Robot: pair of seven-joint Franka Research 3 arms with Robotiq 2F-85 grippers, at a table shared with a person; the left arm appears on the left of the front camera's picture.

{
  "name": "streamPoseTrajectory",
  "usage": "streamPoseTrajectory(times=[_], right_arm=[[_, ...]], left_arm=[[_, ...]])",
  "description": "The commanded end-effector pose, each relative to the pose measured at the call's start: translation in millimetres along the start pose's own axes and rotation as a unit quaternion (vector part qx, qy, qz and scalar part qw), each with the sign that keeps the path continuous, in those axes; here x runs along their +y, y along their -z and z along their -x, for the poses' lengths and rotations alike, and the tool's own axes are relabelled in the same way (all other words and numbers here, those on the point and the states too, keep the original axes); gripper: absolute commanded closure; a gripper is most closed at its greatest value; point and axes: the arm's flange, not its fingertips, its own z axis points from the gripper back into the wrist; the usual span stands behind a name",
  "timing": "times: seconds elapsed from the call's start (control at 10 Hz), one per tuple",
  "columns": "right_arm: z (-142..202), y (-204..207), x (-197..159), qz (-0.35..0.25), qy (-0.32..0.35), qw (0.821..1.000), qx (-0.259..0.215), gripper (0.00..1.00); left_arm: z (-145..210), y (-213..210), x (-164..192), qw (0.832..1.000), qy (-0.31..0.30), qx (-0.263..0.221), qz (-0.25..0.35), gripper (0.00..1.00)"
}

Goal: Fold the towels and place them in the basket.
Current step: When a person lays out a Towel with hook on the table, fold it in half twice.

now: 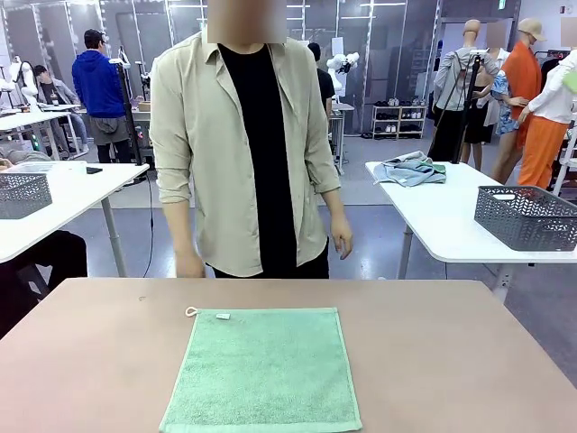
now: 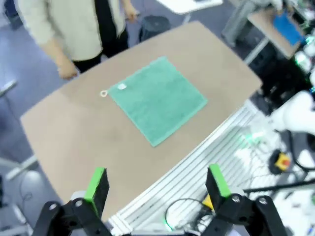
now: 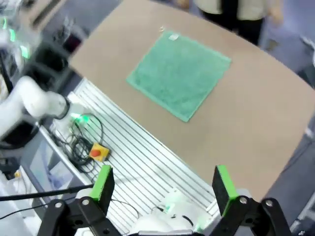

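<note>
**Sea-green towel lies flat, both grippers open above the counter**

A sea-green terry towel (image 1: 261, 370) lies unfolded and square on the brown counter (image 1: 451, 361). Its hanging loop (image 1: 191, 312) sits at the far-left corner, toward the person (image 1: 243, 162) standing at the far edge. The left gripper (image 2: 156, 177) and right gripper (image 3: 163, 174) hover high over the robot's side, jaws spread wide, holding nothing. Pads closing on the flat hem may skid over the pile and miss, or pinch unevenly, so the fold lands skewed. The towel's near edge lies close to the counter's rim (a tug could drag it off). The dark lattice basket (image 1: 527, 216) stands on a white table well apart, likely a long carry.
</note>
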Motion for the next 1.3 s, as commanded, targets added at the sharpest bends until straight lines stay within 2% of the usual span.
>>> streamPoseTrajectory(times=[0.0,0.2,0.5,1.2], right_arm=[[1.6,19.5,5.6,-0.002,-0.104,0.995,-0.005,0.0],[4.2,35.6,23.4,-0.018,-0.193,0.981,0.026,0.0],[12.8,51.8,30.6,-0.015,-0.25,0.966,0.063,0.0],[10.4,55.3,35.5,-0.025,-0.244,0.967,0.073,0.0]], left_arm=[[8.9,27.5,-21.9,0.995,0.103,-0.004,0.006,0.0],[20.8,48.6,-46.3,0.983,0.183,0.01,0.032,0.0],[44.2,67.6,-62.2,0.963,0.264,0.034,0.032,0.0],[43.8,69.1,-65.3,0.964,0.26,0.044,0.044,0.0]])
